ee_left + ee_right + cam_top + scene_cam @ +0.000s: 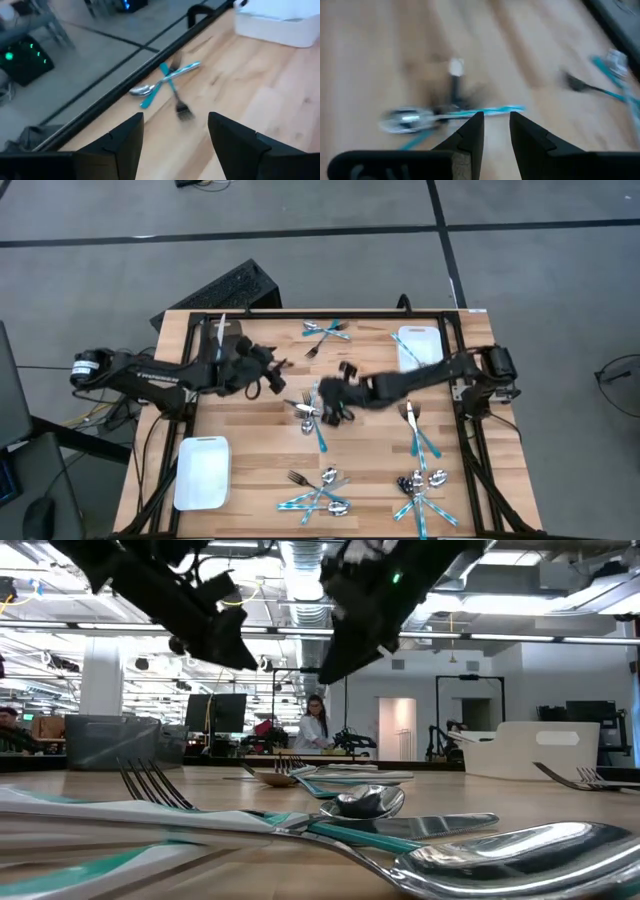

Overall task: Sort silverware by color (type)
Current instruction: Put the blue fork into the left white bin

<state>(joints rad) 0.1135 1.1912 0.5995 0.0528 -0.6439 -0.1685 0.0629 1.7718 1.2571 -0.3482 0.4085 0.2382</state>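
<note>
Right end effector, narrowly open and empty, hovers over the centre silverware pile. Risk: overlapping pieces, so it may lift two together.

Silver and teal-handled silverware lies flat in scattered small clusters across the table

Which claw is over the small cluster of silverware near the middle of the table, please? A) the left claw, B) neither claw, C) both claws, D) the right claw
D: in the high view the right claw reaches to the central cluster of silverware, and its wrist view shows a teal-handled piece just beyond its open fingers, while the left claw is off to the side.
</note>
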